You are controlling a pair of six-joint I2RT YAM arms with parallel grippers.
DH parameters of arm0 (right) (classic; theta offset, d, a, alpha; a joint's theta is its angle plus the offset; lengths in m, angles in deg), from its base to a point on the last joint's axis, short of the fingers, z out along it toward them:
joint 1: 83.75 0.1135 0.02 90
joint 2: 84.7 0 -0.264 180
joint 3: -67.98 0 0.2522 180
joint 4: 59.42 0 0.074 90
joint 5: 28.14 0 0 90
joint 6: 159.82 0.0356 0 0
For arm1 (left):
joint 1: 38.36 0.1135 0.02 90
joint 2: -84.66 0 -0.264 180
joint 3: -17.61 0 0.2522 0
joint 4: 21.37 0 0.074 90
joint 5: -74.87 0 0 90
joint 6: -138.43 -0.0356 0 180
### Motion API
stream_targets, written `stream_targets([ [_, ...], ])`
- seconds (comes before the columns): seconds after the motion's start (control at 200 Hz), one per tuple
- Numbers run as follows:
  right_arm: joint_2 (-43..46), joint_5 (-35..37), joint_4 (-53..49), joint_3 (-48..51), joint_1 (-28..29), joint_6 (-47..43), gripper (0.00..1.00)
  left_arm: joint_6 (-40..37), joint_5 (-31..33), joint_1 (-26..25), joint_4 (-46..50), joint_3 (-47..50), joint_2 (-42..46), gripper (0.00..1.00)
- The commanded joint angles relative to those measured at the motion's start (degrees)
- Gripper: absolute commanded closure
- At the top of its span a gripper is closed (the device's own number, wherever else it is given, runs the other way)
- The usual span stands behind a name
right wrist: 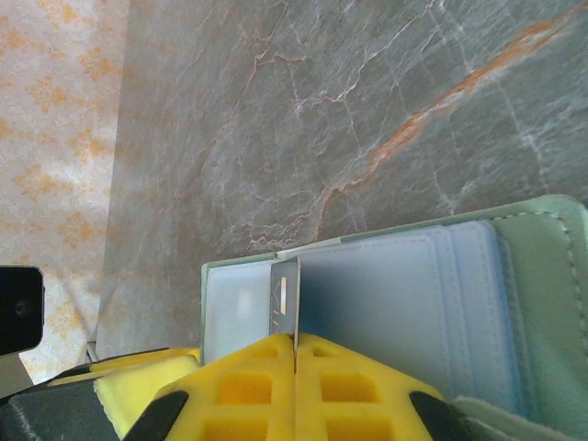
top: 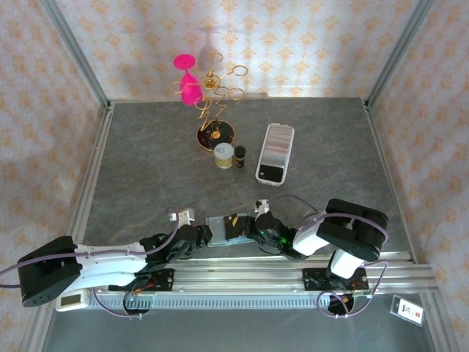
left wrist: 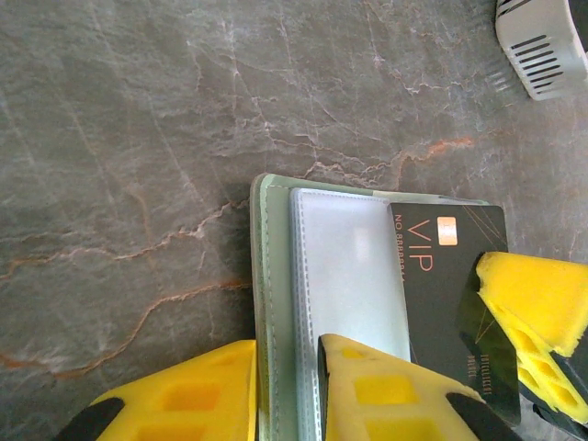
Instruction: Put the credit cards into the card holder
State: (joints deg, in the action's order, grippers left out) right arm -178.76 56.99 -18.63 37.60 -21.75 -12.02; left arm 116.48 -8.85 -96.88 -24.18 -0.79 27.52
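On the grey table (top: 146, 161), a clear tray (top: 281, 126) packed with credit cards (top: 277, 147) is seen well back; near the front edge the green card holder (top: 220, 229) is laid open; its cover edge is between the left gripper's part-open fingers; a dark card (left wrist: 450, 276) is pinched over the pockets by the closed right gripper (right wrist: 296, 354).

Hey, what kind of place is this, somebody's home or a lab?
Probably a lab test booth, not a home: patterned wallpaper panels set in bare metal framing, a stone-look table, and a left arm and right arm bolted to a rail at its near edge.
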Motion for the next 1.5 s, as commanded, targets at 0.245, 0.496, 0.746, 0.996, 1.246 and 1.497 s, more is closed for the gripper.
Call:
stream_targets([
  [0.245, -1.5, -3.7, -1.0, -0.3, 0.8, 1.9, 1.0, 0.5, -2.1, -0.3, 1.8, 1.5, -0.7, 0.79],
  [0.496, 0.6, -3.9, -3.6, -1.1, 1.0, 1.9, 1.0, 0.4, -2.1, -0.3, 1.9, 1.4, -0.9, 0.8],
  [0.746, 0.3, -0.2, -3.7, -2.6, 1.0, 1.9, 0.97, 0.5, -2.1, -0.2, 2.0, 1.6, -0.8, 0.81],
  [0.996, 0.0, 0.7, -10.5, -6.8, 1.1, -0.5, 0.77, 0.4, -2.0, -0.2, 2.4, 1.7, 0.0, 0.81],
  [1.246, 5.3, 6.3, -22.0, -7.9, 1.1, -4.5, 0.53, 0.5, -1.6, -0.2, 3.6, 2.1, 1.7, 0.81],
  [1.497, 6.5, 8.1, -26.8, -8.8, 1.2, -6.6, 0.53, 0.6, -1.6, -0.2, 3.8, 2.1, 2.3, 0.81],
])
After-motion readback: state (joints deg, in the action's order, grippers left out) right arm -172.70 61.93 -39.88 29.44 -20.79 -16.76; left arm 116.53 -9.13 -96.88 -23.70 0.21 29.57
